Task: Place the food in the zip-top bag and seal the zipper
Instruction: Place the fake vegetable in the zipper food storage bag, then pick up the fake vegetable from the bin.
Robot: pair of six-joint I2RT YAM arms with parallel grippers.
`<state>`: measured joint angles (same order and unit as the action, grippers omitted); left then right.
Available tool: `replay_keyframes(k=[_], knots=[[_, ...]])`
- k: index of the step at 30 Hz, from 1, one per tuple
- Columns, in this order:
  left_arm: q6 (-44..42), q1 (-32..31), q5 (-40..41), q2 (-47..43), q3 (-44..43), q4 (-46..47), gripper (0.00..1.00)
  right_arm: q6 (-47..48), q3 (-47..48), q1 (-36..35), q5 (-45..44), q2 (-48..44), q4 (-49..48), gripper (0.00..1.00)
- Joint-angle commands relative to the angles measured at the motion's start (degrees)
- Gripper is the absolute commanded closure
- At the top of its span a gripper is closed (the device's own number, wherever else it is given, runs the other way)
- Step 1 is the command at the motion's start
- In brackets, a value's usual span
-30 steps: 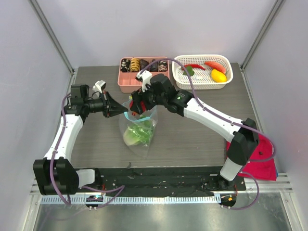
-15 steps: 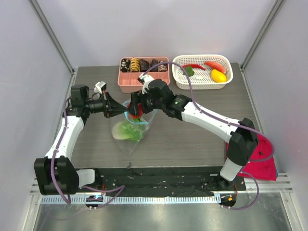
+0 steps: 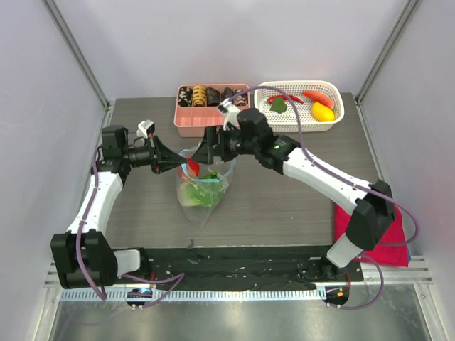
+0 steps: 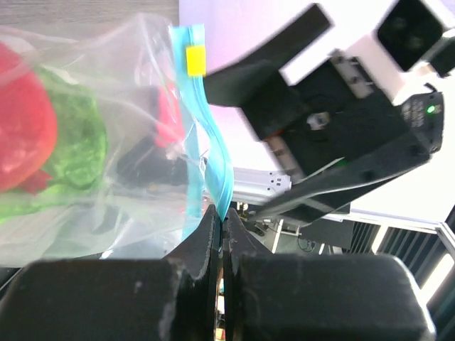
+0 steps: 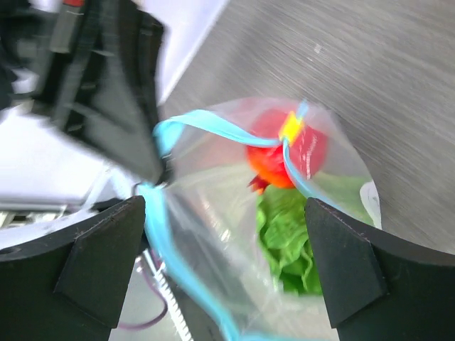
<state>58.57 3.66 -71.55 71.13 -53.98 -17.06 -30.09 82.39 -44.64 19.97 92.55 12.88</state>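
Hanging over the counter's [image 3: 284,206] middle by its light-blue zipper [image 4: 213,163], pinched in the closed jaws of the left gripper [image 4: 222,220], the zip-top bag [image 3: 202,192] held lettuce [image 5: 284,234] and tomato [image 5: 274,153], while the right gripper [image 5: 227,213] kept its jaws wide apart over the mouth; film judged light, limp, slippery, best gripped at the stiffer zipper.

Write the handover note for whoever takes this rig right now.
Left end effector: shut on the zipper, holding the bag mouth open.
Right end effector: open, empty, above the bag mouth.
Done: lettuce and tomato are in the bag.
Left: chili, orange piece, yellow piece and green piece lie in the basket; bag them, then seal the zipper.
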Motion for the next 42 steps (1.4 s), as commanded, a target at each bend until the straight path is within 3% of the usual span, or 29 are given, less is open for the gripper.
replay_keyframes(k=[1,4,9,15,19,22,30,42], knots=[[-0.99,0.38,0.00,-1.61,-0.43,0.55,1.00,4.23,2.07,10.33,12.69,-5.98,0.20,0.00],[-3.46,0.38,0.88,-1.26,-0.69,-1.39,1.00,12.45,5.48,21.38,15.19,-4.06,5.03,0.01],[-4.33,0.38,1.32,-1.44,-1.39,-2.10,1.00,30.94,15.77,33.99,7.29,3.32,16.73,0.01],[-5.83,0.38,1.76,-1.44,-2.62,-4.64,1.00,47.82,33.33,46.55,-1.50,20.62,23.58,0.02],[-7.41,0.29,2.29,-1.44,-2.89,-6.40,1.00,54.59,52.90,49.91,-7.90,35.39,32.01,0.08],[-7.94,0.38,2.46,-1.61,-3.24,-7.11,1.00,58.90,58.13,51.14,-12.31,42.52,34.05,0.08],[-11.01,0.38,2.82,-1.35,-4.12,-11.50,1.00,60.41,53.84,51.50,-17.68,47.80,27.02,0.08],[-13.39,0.29,2.64,-0.03,-5.44,-13.79,1.00,57.42,53.93,51.41,-15.31,51.76,22.10,0.10]])
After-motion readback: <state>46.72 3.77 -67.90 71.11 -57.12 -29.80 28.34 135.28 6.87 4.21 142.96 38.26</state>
